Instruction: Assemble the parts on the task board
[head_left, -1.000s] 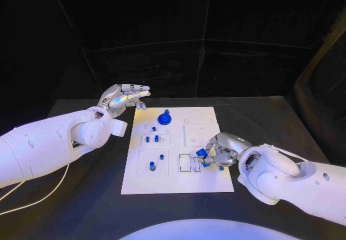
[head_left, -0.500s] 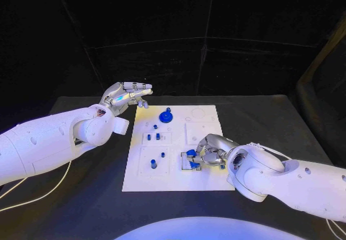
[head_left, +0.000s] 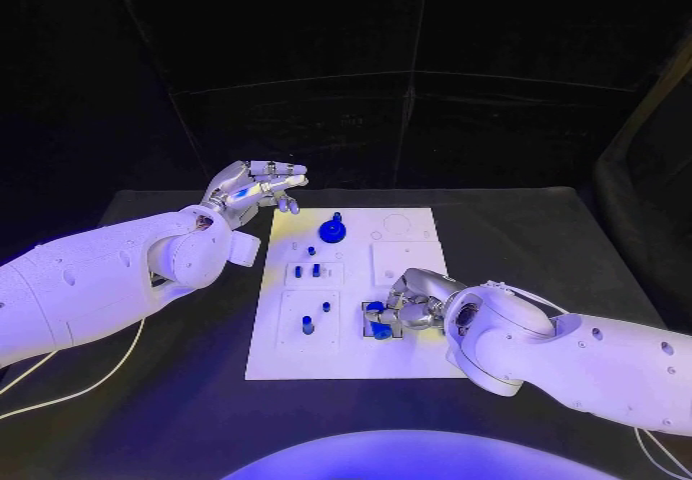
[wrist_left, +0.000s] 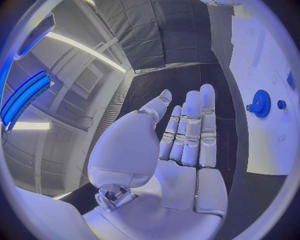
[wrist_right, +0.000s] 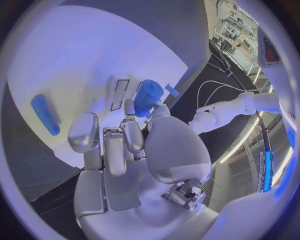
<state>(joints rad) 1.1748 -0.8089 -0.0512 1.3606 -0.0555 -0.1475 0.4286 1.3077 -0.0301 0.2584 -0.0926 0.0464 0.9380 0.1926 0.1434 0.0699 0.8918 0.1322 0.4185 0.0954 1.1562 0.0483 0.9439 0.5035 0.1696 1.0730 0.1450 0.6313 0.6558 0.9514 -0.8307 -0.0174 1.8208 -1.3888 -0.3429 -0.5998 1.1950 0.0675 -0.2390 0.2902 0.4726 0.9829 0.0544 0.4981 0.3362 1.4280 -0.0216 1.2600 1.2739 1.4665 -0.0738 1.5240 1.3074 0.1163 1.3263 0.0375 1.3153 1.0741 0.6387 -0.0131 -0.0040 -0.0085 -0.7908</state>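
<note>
One blue part (wrist_right: 147, 96) is pinched by the right hand (head_left: 408, 308) above the board (head_left: 411, 355), seemingly over a slot; lowering is next. Left hand (head_left: 257, 188) is held empty, fingers spread.

Black table (head_left: 548, 250) before dark curtained walls (head_left: 433, 120)

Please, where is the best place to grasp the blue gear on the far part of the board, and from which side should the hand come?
Probably the knob rising from the blue gear: pinch it from above, since the toothed disc lies flat on the task board.
</note>
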